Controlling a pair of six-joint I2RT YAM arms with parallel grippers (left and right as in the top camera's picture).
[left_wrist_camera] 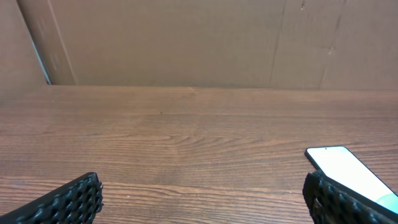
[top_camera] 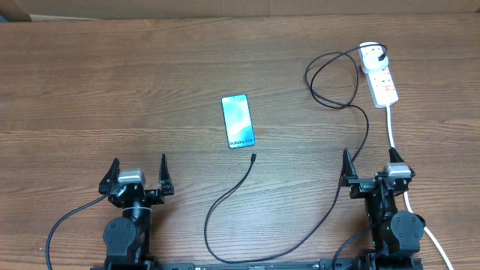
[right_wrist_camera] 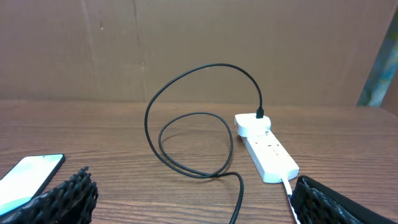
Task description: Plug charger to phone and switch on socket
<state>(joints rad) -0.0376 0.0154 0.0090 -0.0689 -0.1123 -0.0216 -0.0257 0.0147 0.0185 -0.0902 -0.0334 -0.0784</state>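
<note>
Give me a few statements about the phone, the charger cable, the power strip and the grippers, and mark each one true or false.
1. The phone has its screen lit. True.
2. The charger's connector tip is plugged into the phone. False: it lies on the table, apart from the phone and nearer the robot.
3. The white plug adapter sits in the power strip at its far end. True.
4. The left gripper is shut on the cable. False: it is open and holds nothing.
5. The power strip lies in front of the left arm. False: it lies ahead of the right gripper.
</note>
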